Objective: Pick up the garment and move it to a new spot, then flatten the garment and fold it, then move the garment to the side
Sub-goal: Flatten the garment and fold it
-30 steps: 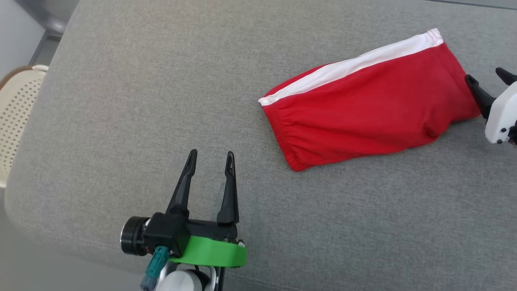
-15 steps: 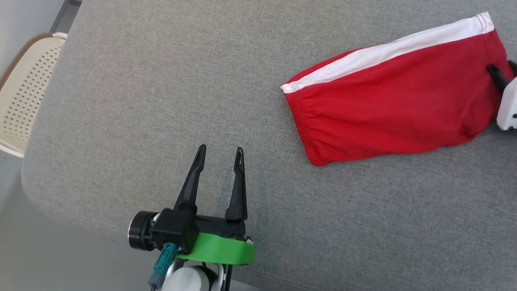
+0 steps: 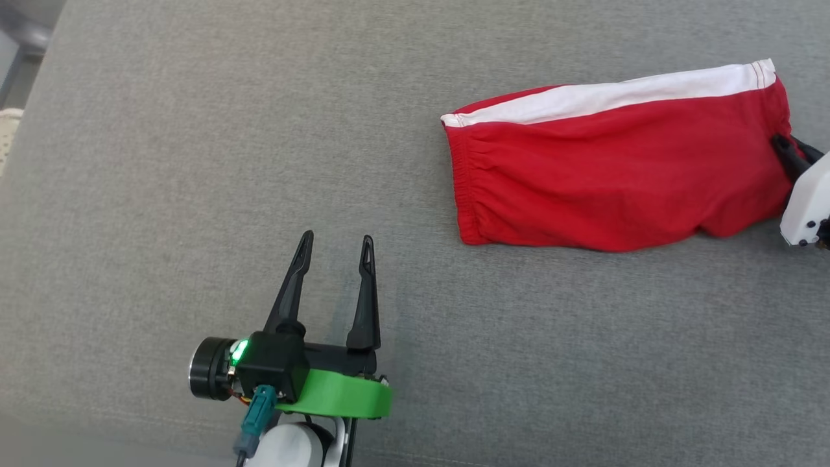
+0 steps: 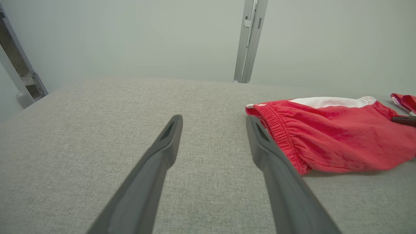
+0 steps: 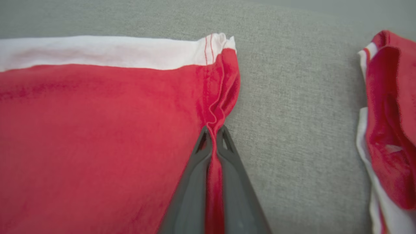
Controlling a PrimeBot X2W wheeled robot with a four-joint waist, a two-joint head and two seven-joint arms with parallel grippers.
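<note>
Now our right gripper [image 5: 213,130] has clamped onto the hem of the red garment [image 3: 616,181], far right on the grey surface [image 3: 194,162]; left gripper [image 3: 336,243] jaws wide. We judge it lift-ready.

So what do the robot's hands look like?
The left gripper has two long, black, pointy fingers with a slot near each tip, a black block with a glowing green light, a bright green band, a teal plug and a white arm. The right gripper has similar dark fingers on a white shell.
</note>
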